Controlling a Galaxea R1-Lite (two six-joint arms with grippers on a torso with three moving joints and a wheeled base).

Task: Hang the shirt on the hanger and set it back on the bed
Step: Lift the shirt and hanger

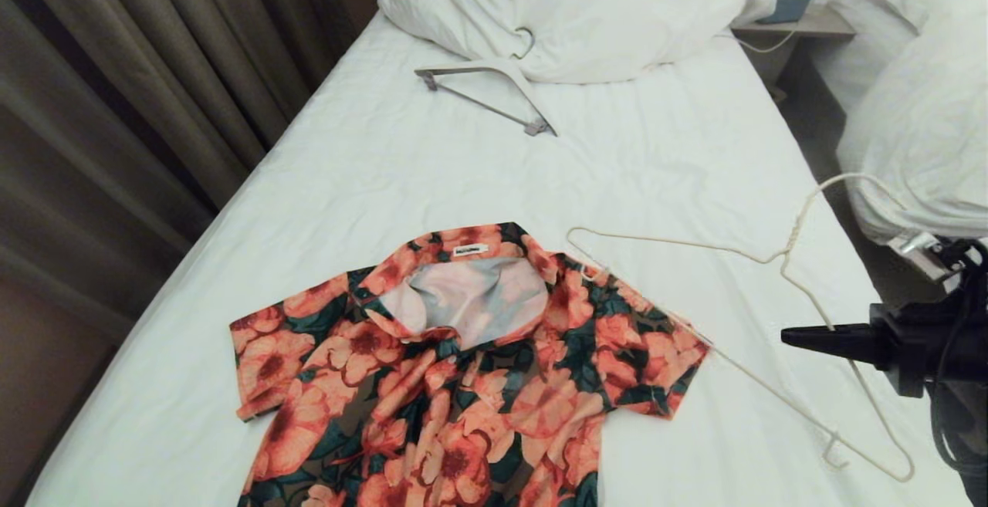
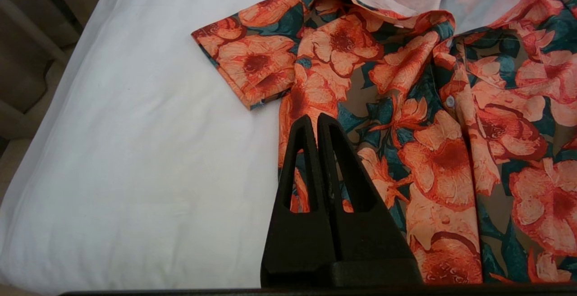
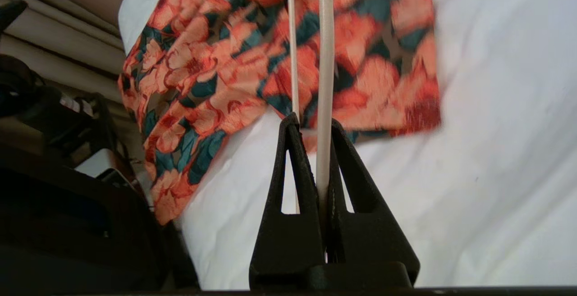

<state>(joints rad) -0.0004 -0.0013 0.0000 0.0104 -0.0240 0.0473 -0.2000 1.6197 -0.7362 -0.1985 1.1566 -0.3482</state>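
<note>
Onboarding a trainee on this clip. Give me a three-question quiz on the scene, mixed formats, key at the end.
1. True or false: the right gripper is shut on the thin wire hanger.
2. Where does the thicker hanger lie? A) on the shirt B) near the pillow C) on the floor
3. Fill in: the left gripper hangs shut and empty above the ___.

Key
1. True; its fingers pinch one wire.
2. B; its hook rests against the pillow at the far end of the bed.
3. shirt.

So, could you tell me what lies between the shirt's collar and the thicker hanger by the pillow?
Only bare white sheet of the bed, in the head view.
</note>
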